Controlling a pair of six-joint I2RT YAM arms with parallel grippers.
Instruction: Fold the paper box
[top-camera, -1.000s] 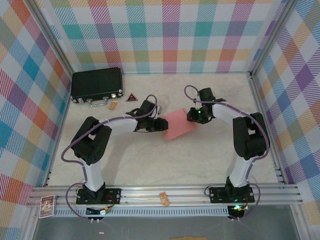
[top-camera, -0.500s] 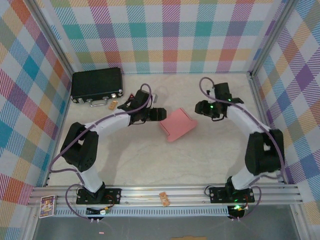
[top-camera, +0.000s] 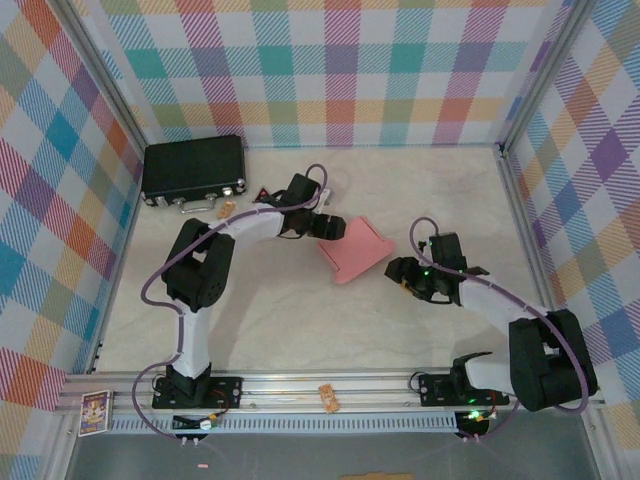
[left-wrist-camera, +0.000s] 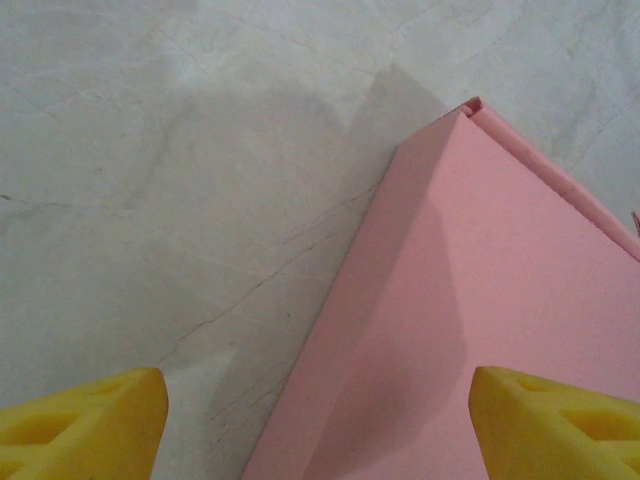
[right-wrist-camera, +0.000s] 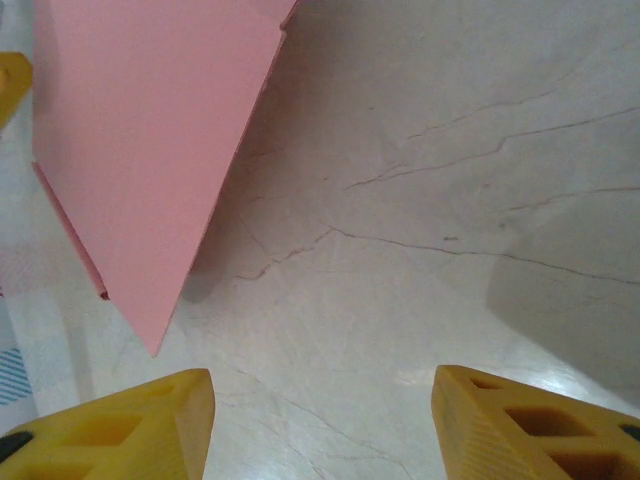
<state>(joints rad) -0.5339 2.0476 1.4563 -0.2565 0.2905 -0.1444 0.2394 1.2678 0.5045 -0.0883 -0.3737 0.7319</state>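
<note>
- The black case (top-camera: 193, 170) lies at the 10 o'clock corner of the bench (top-camera: 300, 320).
- The left hand (top-camera: 328, 227) sits at the 10 o'clock edge of the paper box (top-camera: 355, 250). In its wrist view its yellow fingers (left-wrist-camera: 85, 425) are spread wide, with the pink edge running between them. It grips nothing.
- The paper box, folded pink card, lies on the bench near the middle, a little toward 12 o'clock.
- The right hand (top-camera: 402, 272) sits at the box's 4 o'clock, just apart from it. Its fingers are spread wide over bare bench and hold nothing. In its wrist view the box lies toward 11 o'clock.
</note>
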